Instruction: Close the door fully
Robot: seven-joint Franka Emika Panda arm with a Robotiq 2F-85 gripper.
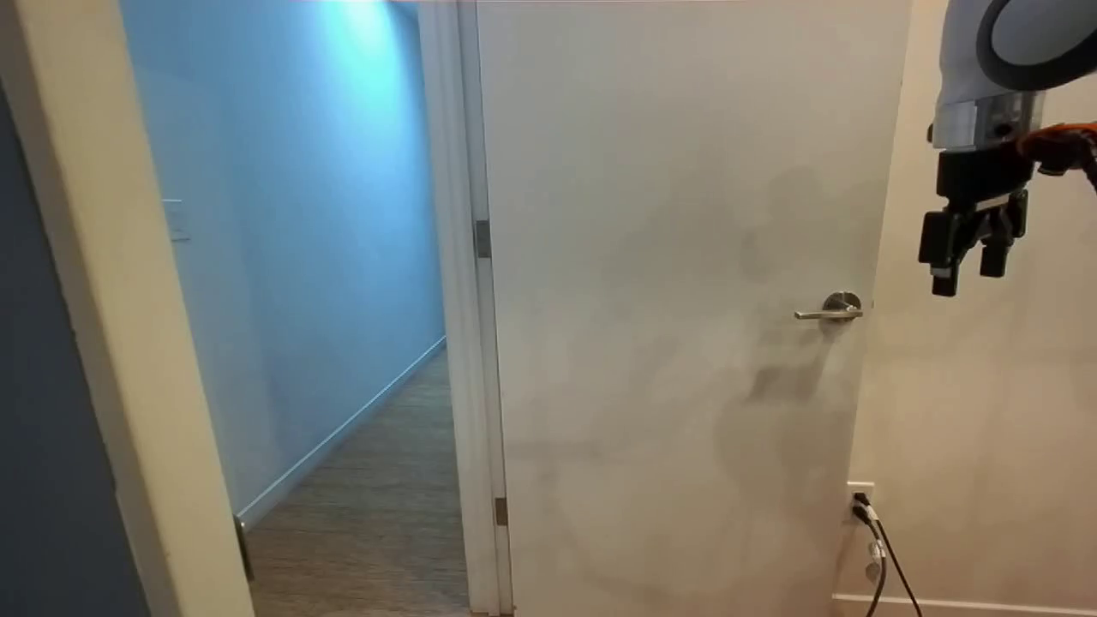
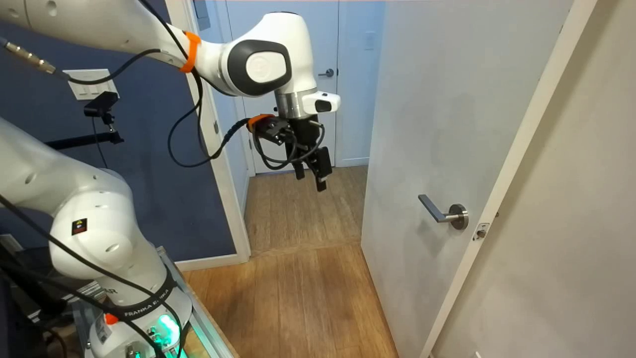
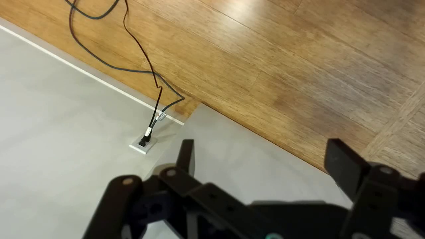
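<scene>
In an exterior view, the robot arm (image 2: 99, 209) is standing at the near left, while the door (image 2: 447, 124) is standing open at the right, near an off-white wall (image 2: 561, 223); apart from the door, the end effector (image 2: 310, 179) is hanging, its fingers (image 3: 345, 166) standing wide apart; beyond, hallway floor (image 2: 308, 219) is running back to a far door (image 2: 325, 49)

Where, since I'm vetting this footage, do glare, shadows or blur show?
In an exterior view, soft shadows on the door, bluish glow high on the hallway wall; in the wrist view, pale glare on the wooden floor, and the hand looks dark, slightly soft.
</scene>
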